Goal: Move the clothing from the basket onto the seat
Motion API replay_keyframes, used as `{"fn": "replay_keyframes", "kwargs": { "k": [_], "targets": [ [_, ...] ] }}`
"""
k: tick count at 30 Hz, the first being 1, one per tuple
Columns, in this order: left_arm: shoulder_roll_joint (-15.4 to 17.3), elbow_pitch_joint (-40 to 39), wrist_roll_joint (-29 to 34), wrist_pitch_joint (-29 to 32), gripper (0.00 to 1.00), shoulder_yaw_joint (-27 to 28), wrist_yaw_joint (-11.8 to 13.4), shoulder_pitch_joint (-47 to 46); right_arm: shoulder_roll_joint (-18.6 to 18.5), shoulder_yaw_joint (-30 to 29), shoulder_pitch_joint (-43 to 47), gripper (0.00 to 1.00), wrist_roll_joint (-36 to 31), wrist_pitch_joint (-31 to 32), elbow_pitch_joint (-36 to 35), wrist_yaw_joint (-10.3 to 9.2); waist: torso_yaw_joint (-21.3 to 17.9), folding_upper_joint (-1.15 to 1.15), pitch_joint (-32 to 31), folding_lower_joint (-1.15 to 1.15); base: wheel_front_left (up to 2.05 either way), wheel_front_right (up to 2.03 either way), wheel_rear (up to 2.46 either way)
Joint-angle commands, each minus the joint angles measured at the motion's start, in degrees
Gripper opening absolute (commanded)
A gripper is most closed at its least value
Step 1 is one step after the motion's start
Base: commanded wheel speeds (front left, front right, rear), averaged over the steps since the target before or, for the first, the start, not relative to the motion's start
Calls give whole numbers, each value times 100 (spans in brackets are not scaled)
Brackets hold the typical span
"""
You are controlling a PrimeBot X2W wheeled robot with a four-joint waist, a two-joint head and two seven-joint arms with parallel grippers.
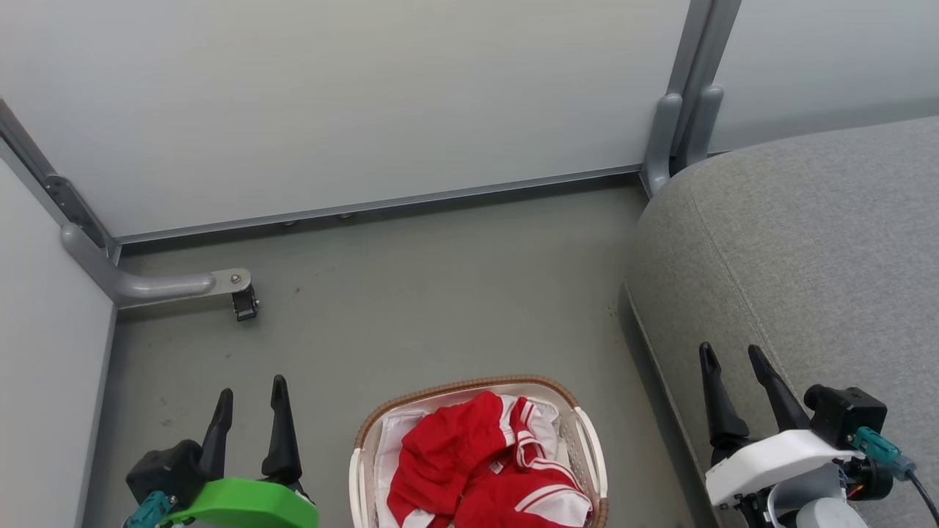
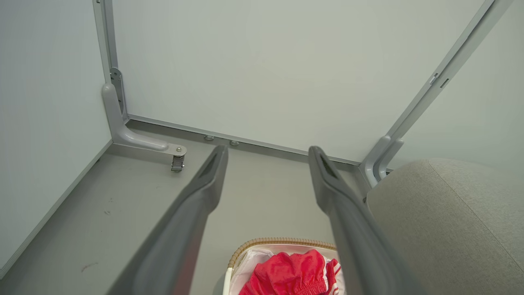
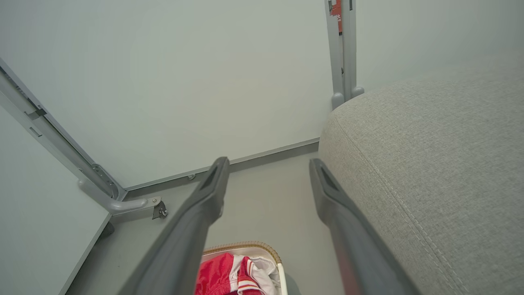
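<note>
- Head view: a grey floor (image 1: 440, 293), lightly scuffed, is closed in by pale wall panels (image 1: 330, 95) set in grey metal frames.
- A curved metal foot (image 1: 161, 284) with a small dark fitting at its end stands on the floor in the left corner. A second pair of frame posts (image 1: 678, 125) stands at the back, just beside the seat.
- The seat (image 1: 807, 249), grey woven upholstery with a rounded edge and a stitched seam, takes up the right side.
- The basket (image 1: 469, 384) stands on the floor at the bottom centre, near the seat's front but apart from it. The clothing (image 1: 455, 447), red with white stripe trim, lies heaped inside on the white liner (image 1: 389, 440).
- The left fingers (image 1: 280, 425) are spread apart and hold nothing, above the floor to the left of the basket. The right fingers (image 1: 719, 403), also spread and holding nothing, hang over the seat's front edge.
- Left wrist view: the two open fingers frame the floor and the back panel. The basket's woven rim and the red clothing sit low between them, and the seat is at the right.
- Right wrist view: the open fingers point toward the back panel. The seat's seam runs along the right, and the basket with the clothing is at the bottom, on the floor beside the seat.
</note>
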Motion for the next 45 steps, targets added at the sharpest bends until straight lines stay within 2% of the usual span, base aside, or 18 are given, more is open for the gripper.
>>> {"fn": "replay_keyframes", "kwargs": {
  "k": [1, 28, 45],
  "targets": [
    [46, 1, 121, -47, 100, -18, 25, 68, -33, 11, 57, 100, -141, -49, -56, 2, 2, 0, 1, 0, 0, 0, 0],
    [53, 266, 1008, -343, 100, -199, 132, 89, -47, 202, 91, 100, -1230, -333, -57, 1, 39, 0, 5, 0, 0, 0, 0],
    [52, 281, 983, -332, 100, -185, 104, 86, -45, 189, 89, 100, -1181, -334, -44, 1, 19, 0, -2, 0, 0, 0, 0]
  ]
}}
